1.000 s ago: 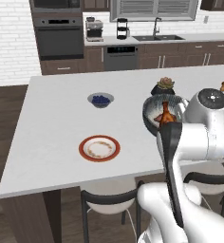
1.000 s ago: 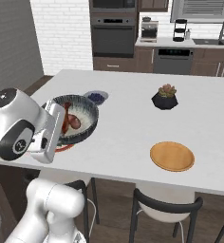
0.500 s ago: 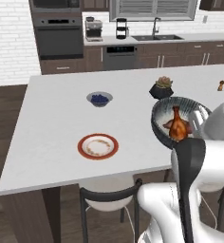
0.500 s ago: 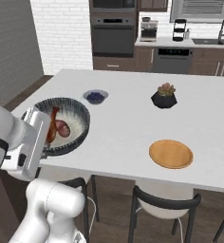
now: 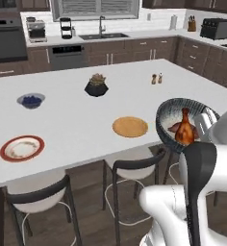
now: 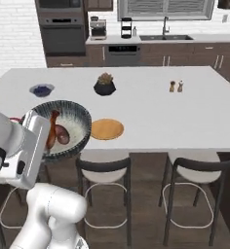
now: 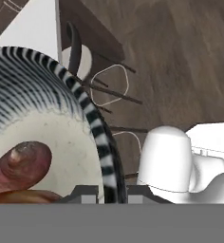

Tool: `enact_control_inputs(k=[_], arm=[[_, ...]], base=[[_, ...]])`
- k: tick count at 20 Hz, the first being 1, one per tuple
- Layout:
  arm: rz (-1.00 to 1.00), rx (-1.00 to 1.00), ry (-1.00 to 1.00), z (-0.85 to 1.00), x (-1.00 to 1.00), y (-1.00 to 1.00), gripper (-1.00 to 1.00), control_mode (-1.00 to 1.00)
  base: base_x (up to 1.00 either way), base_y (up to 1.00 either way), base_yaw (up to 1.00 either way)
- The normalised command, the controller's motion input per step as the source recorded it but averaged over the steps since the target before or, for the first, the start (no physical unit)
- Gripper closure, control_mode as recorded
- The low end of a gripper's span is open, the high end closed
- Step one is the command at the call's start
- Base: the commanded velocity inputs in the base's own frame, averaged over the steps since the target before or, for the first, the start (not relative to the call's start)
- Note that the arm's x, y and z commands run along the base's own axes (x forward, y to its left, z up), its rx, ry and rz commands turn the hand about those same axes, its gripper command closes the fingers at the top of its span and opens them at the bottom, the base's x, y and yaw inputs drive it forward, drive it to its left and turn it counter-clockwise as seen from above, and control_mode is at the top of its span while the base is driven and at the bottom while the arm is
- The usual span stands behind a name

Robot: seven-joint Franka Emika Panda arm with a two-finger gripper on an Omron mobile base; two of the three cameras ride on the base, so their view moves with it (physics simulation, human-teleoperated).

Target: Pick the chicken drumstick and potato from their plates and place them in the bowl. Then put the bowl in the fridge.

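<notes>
Red-rimmed plate [image 5: 22, 148] lay bare on counter [image 5: 77, 120], wooden plate [image 5: 130, 127] bare beside it: both emptied. Bowl [image 5: 183, 121] hung off counter edge, my gripper [image 7: 111, 191] pinched shut on rim. Drumstick [image 5: 184, 129] and potato [image 7: 23, 163] rode inside, ready for fridge.

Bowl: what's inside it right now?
The bowl holds the chicken drumstick and the potato. The drumstick's lower part sits behind the near rim in the left base view; the potato shows behind it on the pale inside.
</notes>
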Motion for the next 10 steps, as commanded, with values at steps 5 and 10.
enact_control_inputs(k=[5,10], arm=[[0.00,0.00,0.00,0.00,0.00,0.00,1.00,1.00],[0.00,0.00,0.00,0.00,0.00,0.00,1.00,1.00]], base=[[0.00,-0.96,-0.74],[0.00,-0.88,-0.77]])
